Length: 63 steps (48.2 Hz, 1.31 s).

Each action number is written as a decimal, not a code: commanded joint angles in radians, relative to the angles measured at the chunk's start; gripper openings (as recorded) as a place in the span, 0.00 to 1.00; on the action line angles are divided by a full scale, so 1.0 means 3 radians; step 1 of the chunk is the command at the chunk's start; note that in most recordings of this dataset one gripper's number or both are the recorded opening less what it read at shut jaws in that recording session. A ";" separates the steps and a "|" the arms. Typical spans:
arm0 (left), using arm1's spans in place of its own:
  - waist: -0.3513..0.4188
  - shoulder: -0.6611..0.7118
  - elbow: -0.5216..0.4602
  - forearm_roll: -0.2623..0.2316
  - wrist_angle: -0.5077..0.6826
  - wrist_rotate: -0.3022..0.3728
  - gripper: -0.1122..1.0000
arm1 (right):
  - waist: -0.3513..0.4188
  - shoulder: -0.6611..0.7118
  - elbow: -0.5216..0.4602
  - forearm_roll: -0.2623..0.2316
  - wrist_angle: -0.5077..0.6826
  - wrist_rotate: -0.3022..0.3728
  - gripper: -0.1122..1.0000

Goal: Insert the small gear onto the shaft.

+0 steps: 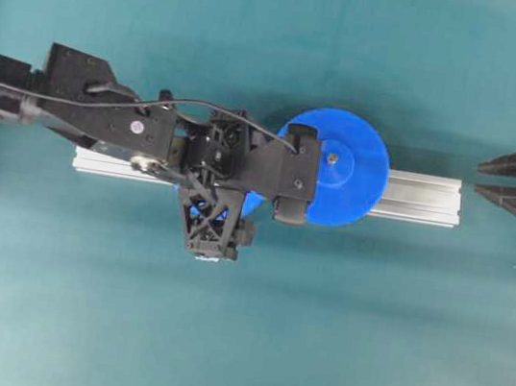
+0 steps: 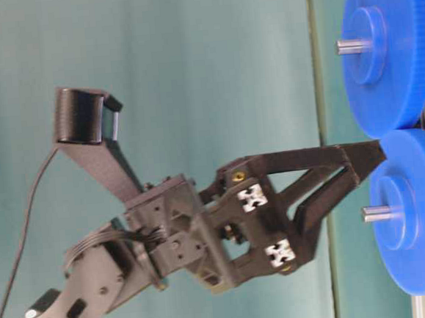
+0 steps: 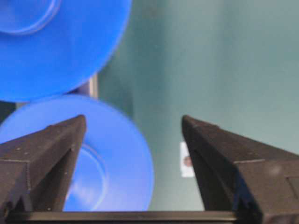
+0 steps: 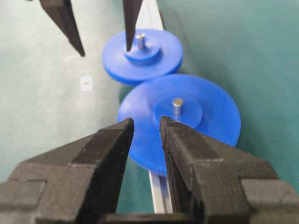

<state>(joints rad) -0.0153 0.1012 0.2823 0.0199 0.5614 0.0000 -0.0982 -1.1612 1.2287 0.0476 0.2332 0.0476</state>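
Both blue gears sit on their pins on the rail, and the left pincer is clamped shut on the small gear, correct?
Not clamped. The right wrist view shows the left pincer open, one finger at the small gear, the other beside it over the table. Both gears, including the large gear, do sit on pins.

The small gear (image 4: 142,56), a blue fine-toothed disc with a raised round hub, was seated flat on the shaft (image 4: 140,40); the short grey pin was seen protruding upright through the hub centre.

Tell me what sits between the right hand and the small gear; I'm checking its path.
The larger gear, seated on the rail, fills that stretch, as the right wrist view shows.
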 commanded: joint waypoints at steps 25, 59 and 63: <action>0.0194 -0.1631 0.0547 0.0010 0.0271 -0.0036 0.84 | -0.0005 0.0005 -0.0041 0.0000 -0.0015 0.0036 0.47; 0.0026 -0.2674 0.1534 0.0010 -0.0225 -0.0184 0.84 | -0.0010 -0.0010 -0.0015 0.0000 0.0005 0.0164 0.47; 0.0020 -0.2684 0.1554 0.0010 -0.0245 -0.0184 0.83 | -0.0005 -0.0010 0.0005 0.0000 0.0005 0.0220 0.47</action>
<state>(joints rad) -0.0061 -0.6980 0.7563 0.0215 0.5016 -0.0552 -0.0982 -1.1704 1.2379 0.0476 0.2378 0.0951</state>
